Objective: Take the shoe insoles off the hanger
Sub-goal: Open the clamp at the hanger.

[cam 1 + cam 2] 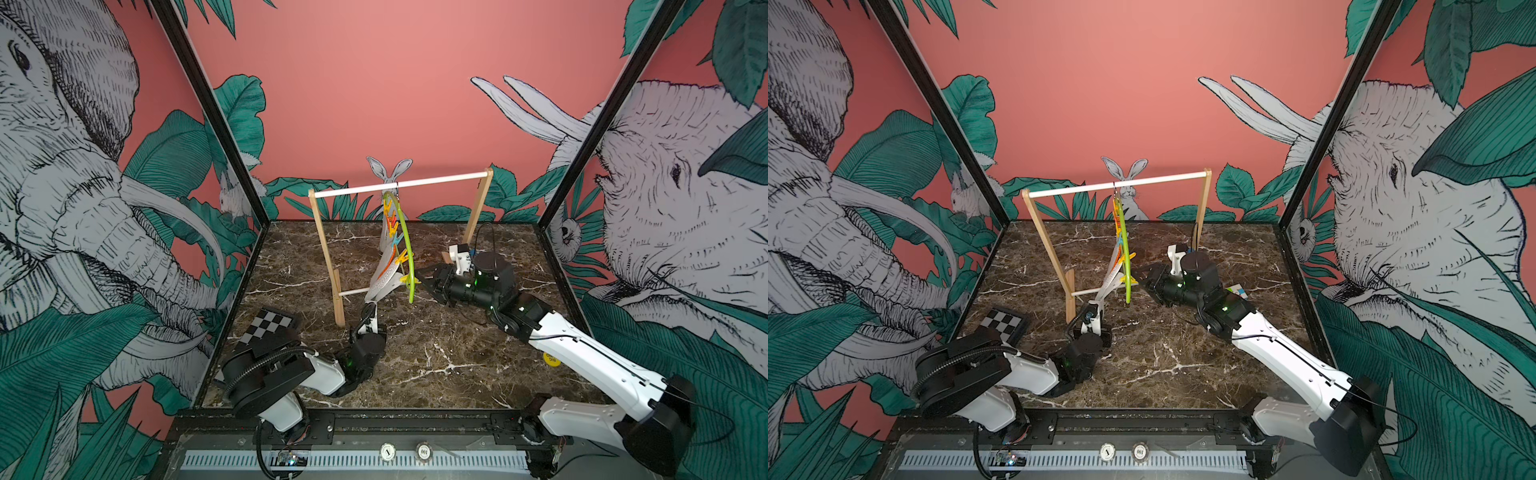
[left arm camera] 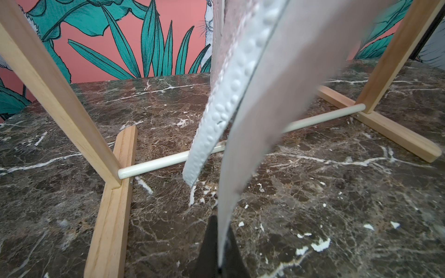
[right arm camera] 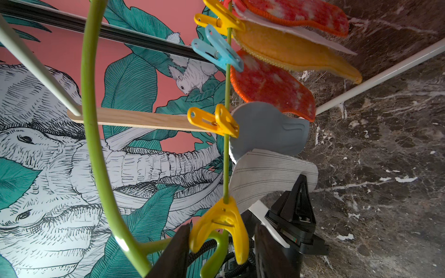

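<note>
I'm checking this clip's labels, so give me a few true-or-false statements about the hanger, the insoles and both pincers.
1. The hanger hangs from the rack's white bar. True.
2. The left pincer is open and empty. False: it is shut on a pale insole's lower end.
3. The right pincer has a yellow peg between its jaws. True.
4. No insoles are on the hanger. False: several hang pegged to it.
</note>
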